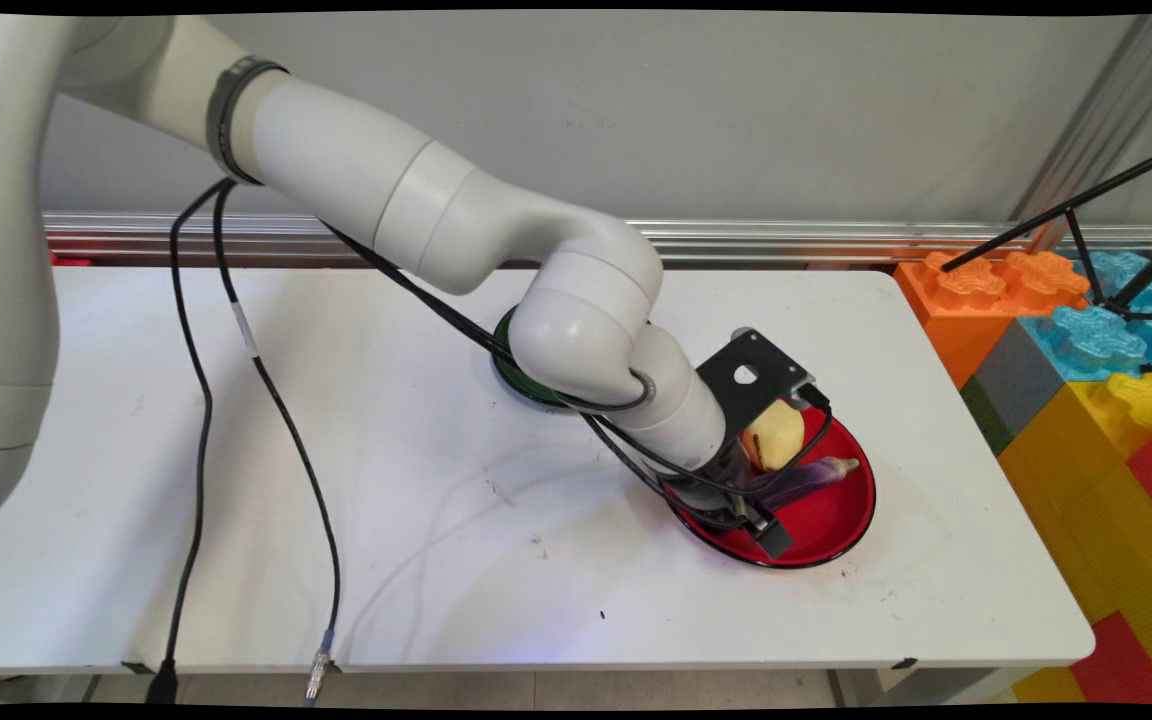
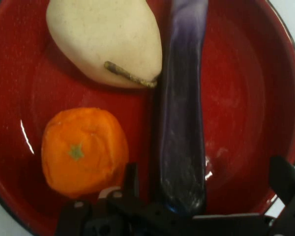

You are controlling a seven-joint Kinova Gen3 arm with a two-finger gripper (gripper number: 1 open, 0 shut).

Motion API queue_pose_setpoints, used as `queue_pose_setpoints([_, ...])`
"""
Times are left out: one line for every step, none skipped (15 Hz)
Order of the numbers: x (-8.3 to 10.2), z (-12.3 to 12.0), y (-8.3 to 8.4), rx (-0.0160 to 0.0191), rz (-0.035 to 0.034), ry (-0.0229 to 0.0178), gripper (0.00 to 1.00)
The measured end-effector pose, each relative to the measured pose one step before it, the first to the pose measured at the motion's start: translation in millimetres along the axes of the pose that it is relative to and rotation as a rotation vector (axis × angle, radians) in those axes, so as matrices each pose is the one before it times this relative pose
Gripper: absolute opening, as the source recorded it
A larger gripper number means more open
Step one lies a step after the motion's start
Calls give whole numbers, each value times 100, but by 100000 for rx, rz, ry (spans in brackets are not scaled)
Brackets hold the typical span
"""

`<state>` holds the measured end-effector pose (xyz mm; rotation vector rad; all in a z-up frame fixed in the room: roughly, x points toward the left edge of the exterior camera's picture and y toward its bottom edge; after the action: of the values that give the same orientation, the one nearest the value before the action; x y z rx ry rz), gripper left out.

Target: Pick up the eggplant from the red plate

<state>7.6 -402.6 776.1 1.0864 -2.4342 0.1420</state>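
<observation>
While the tool (image 2: 204, 189) hangs low in the red bowl (image 2: 246, 98), its fingers stand wide astride the purple eggplant (image 2: 182, 123).

Orange (image 2: 83, 150) and pear (image 2: 105, 42) crowd one side — a closing finger could nudge them, or the eggplant might roll.

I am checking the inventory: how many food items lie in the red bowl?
3: a pale pear, an orange below it in the hand view, and a purple eggplant beside both. None seems hidden.
</observation>
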Motion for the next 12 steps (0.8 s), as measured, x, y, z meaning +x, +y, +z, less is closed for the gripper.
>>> queue_pose_setpoints([-4,242,-4,22,-21,406,100])
queue_pose_setpoints([5,152,-11,25,-15,292,100])
queue_pose_setpoints([7,226,-14,44,-39,430,100])
queue_pose_setpoints([13,122,-1,-8,-31,294,100])
queue_pose_setpoints([16,180,-9,11,-21,431,100])
queue_pose_setpoints([24,182,7,-37,-40,511,100])
queue_pose_setpoints([21,154,20,-62,-25,465,100])
queue_pose_setpoints([9,121,16,-58,-37,351,100])
queue_pose_setpoints([1,116,27,-99,-38,355,100])
queue_pose_setpoints([-11,96,35,-97,18,294,100])
queue_pose_setpoints([-6,70,21,-71,-2,252,100])
queue_pose_setpoints([-13,46,16,-20,9,120,100])
